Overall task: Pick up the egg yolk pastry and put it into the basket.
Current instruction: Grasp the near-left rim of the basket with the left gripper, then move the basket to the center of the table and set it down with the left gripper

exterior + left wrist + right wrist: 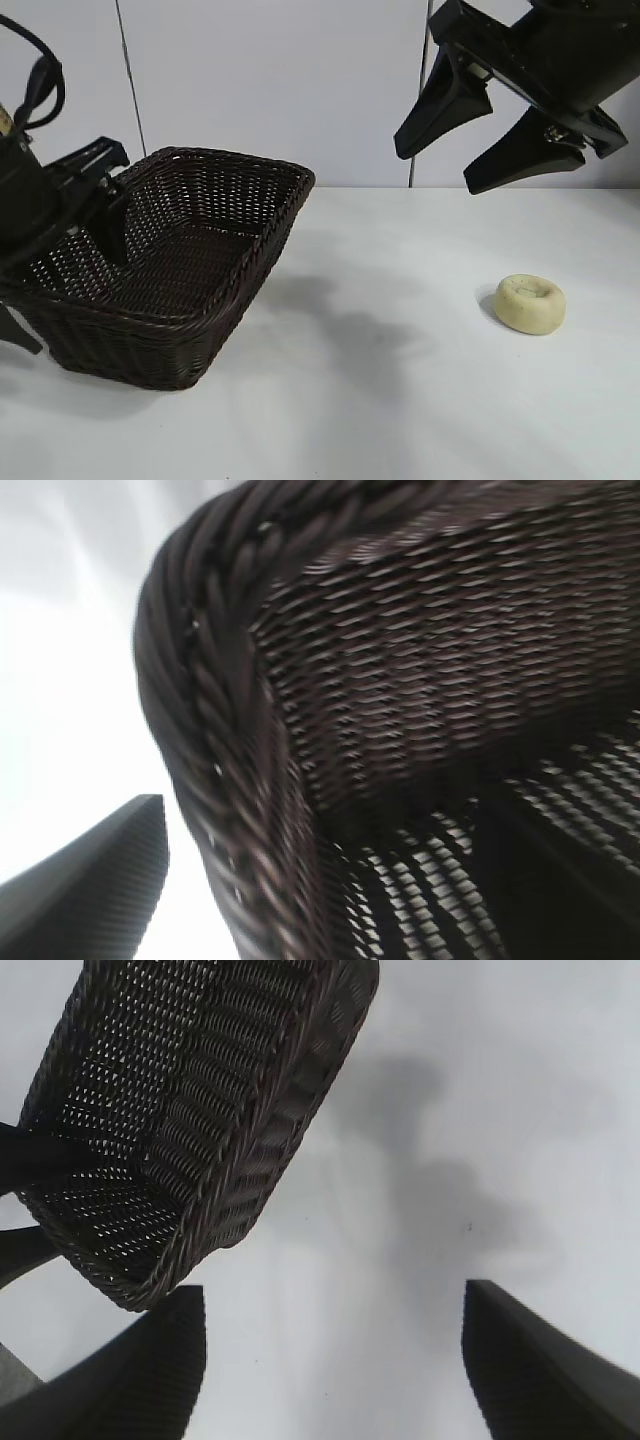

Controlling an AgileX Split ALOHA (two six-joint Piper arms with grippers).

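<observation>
Exterior view: shows the egg yolk pastry [530,303] alone on the white tabletop [400,400] at the right, well apart from the basket [215,300], which stands at the left. Shows the right claw [480,150] high above the tabletop, up and a little left of the pastry, jaws spread and holding nothing. Shows the left claw [85,215] low at the basket's left end, one finger inside against the weave, the other outside and largely cut off by the frame edge.

Left wrist view: fills with the basket's braided rim [220,730] and woven inner wall at very close range. Catches one dark finger [95,890] outside the rim, the jaws straddling the wall, spread, not clamped. Gives no sight of the pastry.

Right wrist view: shows both dark fingers [140,1380] wide apart over bare tabletop, nothing between them. Takes in the basket [200,1110] farther off, with the left arm's dark parts at its far end. Misses the pastry as well.
</observation>
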